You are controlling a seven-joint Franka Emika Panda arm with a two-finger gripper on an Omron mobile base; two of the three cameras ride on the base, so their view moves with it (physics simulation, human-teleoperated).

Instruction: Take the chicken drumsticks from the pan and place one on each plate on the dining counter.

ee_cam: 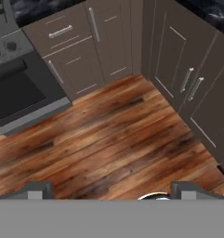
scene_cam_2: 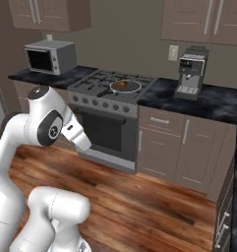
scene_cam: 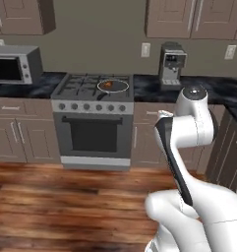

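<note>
Left base view: the pan sits on the stove at upper centre of the frame, with an orange-brown drumstick inside; a microwave stands at upper left and a coffee machine to the right. Right base view puts the pan upper centre. Hand view: the end effector at bottom centre is released, fingertips wide apart, grasping nothing, above the wooden floor.

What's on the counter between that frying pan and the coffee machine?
Nothing stands there. In the right base view, past the pan come bare stove grates, then bare black marble worktop up to the coffee machine.
</note>
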